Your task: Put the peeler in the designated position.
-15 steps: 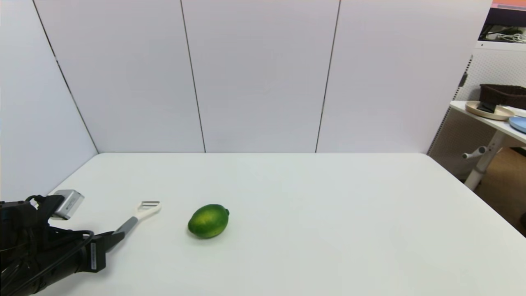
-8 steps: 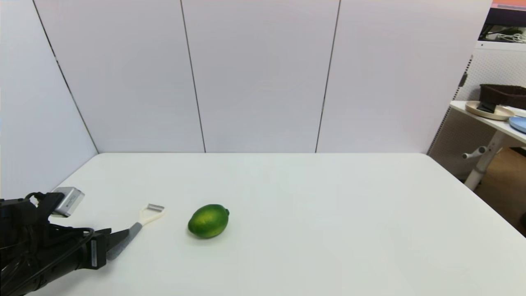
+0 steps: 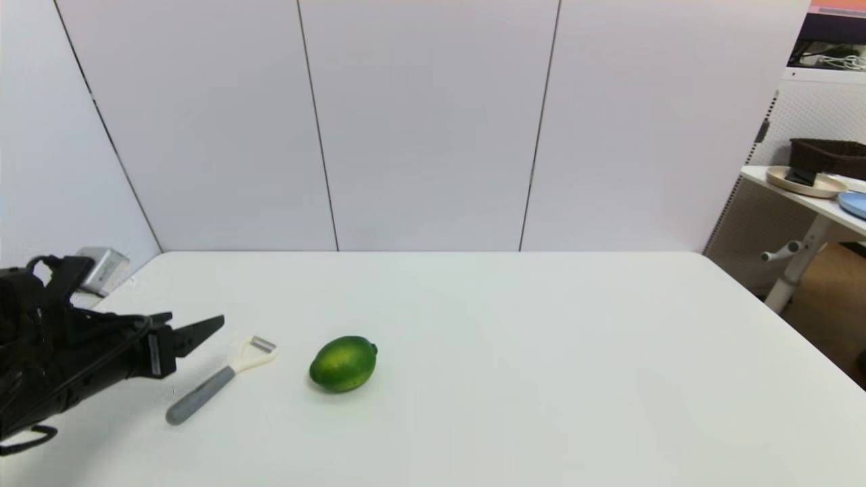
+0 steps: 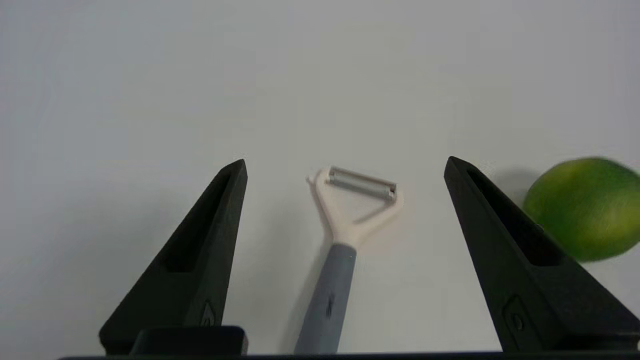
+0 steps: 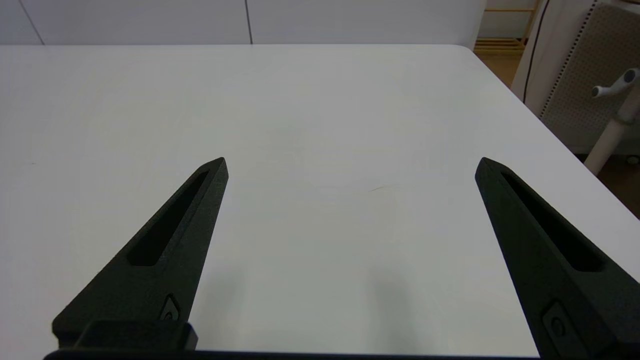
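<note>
The peeler (image 3: pixel 218 381) lies flat on the white table (image 3: pixel 514 352), grey handle toward me, cream forked head and metal blade pointing to the back right, past the green lime (image 3: pixel 343 363). My left gripper (image 3: pixel 203 328) hovers open just above and to the left of it, holding nothing. In the left wrist view the peeler (image 4: pixel 345 235) lies between the spread fingers (image 4: pixel 200 250), below them, and the lime (image 4: pixel 582 207) sits beside the other finger. My right gripper (image 5: pixel 350 162) is open over bare table, out of the head view.
White wall panels close the back and left of the table. A side table (image 3: pixel 805 196) with plates and a dark basket stands beyond the right edge.
The left gripper let go of the peeler's handle, opened and rose up and back. The peeler now lies free on the table, slightly closer to the lime.
</note>
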`<state>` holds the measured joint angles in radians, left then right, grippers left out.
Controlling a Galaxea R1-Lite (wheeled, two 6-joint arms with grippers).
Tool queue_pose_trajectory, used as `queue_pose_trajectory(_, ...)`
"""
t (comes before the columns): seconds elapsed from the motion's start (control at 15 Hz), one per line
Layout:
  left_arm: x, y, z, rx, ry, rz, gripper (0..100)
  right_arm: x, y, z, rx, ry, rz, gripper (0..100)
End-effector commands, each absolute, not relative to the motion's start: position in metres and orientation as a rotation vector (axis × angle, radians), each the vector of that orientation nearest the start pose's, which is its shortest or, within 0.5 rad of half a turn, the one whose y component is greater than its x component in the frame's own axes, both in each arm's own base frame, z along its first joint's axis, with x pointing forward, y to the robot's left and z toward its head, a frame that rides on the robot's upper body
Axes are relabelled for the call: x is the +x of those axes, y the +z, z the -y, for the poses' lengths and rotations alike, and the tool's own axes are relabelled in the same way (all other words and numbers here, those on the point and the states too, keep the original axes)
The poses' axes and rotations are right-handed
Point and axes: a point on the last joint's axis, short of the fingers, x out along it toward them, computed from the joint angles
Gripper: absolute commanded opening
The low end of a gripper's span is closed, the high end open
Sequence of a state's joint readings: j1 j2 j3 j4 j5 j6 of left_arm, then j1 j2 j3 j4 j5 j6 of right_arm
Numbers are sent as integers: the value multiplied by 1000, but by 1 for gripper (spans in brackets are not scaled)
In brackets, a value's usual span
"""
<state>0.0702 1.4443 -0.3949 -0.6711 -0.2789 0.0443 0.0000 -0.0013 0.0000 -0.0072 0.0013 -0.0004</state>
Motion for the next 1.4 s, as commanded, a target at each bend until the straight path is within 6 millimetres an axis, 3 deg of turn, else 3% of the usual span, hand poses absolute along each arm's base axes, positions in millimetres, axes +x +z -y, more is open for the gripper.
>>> queue_pose_trajectory(0.07,211,219,-9,43,-215,-178,100,-23,76,0,0,2,9,100)
queue_pose_trajectory(0.33,156,260,-10,84,-176,-10,100,-23,76,0,0,2,9,100)
queue_pose_trajectory(0.6,95,263,-6,105,-148,127,100,-23,76,0,-2,2,9,100)
queue_pose_trajectory(0.8,44,244,-1,97,-103,193,100,-23,76,0,-2,2,9,100)
queue_pose_trajectory(1.0,11,220,4,84,-99,191,100,-23,76,0,0,2,9,100)
queue_pose_trajectory(1.2,-12,191,9,94,-108,229,100,-23,76,0,0,2,9,100)
queue_pose_trajectory(1.4,-14,174,8,96,-199,194,100,-23,76,0,0,2,9,100)
